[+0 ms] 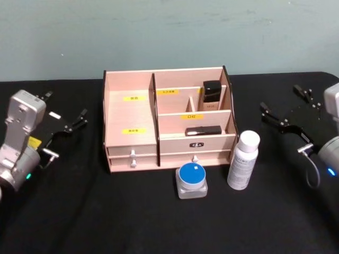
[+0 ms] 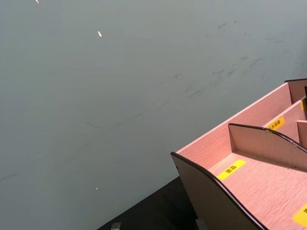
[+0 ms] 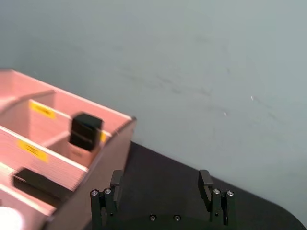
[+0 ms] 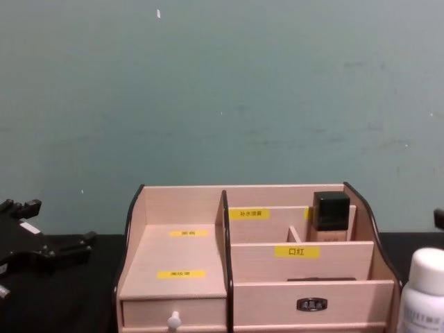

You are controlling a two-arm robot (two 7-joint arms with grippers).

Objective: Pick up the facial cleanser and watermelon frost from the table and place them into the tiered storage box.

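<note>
Two open (empty): left end effector (image 1: 66,105), right end effector (image 1: 279,97) | facial cleanser (image 1: 243,160), watermelon frost (image 1: 192,180) between them

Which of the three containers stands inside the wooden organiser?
The black-capped beige bottle, in a rear right compartment; the white facial cleanser bottle and the blue-lidded jar stand on the table in front.

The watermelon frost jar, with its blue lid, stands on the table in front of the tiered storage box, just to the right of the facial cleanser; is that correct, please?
Not quite. The head view shows the watermelon frost jar to the left of the facial cleanser, not the right. The rest holds: blue lid, on the table, in front of the tiered storage box.
</note>
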